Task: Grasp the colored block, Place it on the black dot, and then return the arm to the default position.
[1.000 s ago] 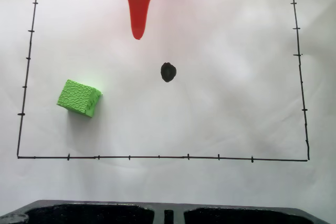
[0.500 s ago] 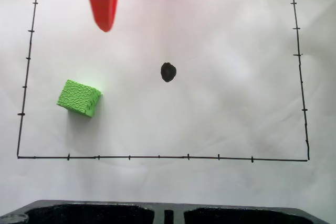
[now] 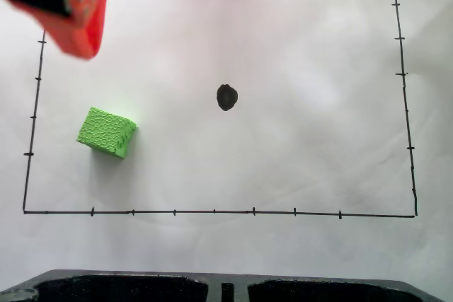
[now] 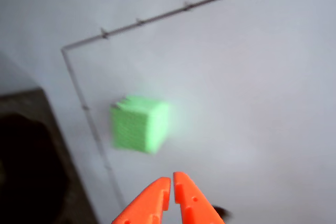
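Orange plastic fingers (image 4: 157,203) of the gripper (image 4: 171,179) rise from the bottom edge of the wrist view, their tapered tips drawn together with only a thin slit between them and nothing held. Just beyond the tips, apart from them, the small lime-green foam block (image 4: 139,124) sits on the white paper (image 4: 252,77), smeared by motion blur so its bumpy texture reads only as faint ridges. A dark smudge beside the right finger at the bottom edge is too cut off to identify. In the fixed view the orange arm (image 3: 67,5) fills the top left corner, blurred and cropped by the frame, with a black motor part and a metal fitting on it; its fingers cannot be made out there. The green block (image 3: 107,131) lies in the left part of the hand-drawn black border rectangle (image 3: 212,211), turned at an angle to the lines, below the arm and clear of it. The small, roughly round black ink dot (image 3: 226,97) sits near the middle of the rectangle, well apart from the block and uncovered. Along the bottom edge of the fixed view runs a black moulded tray (image 3: 226,286) with two recesses, partly cut off; their dark interiors cannot be made out.
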Robot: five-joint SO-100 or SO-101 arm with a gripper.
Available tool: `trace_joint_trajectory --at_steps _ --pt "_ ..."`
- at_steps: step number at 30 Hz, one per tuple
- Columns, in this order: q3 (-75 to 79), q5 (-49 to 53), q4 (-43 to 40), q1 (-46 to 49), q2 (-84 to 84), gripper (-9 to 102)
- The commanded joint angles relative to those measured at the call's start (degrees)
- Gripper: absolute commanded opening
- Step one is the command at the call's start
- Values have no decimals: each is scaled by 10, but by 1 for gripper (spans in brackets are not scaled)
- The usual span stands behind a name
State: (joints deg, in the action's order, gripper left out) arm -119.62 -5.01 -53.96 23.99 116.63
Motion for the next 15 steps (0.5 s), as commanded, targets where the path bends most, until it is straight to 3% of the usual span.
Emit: trace_joint_trajectory --at_steps 1,6,15 --pt "36 -17 33 1 -19 0" --pt "50 -19 81 -2 -67 0" --pt "73 -46 69 -7 -111 5"
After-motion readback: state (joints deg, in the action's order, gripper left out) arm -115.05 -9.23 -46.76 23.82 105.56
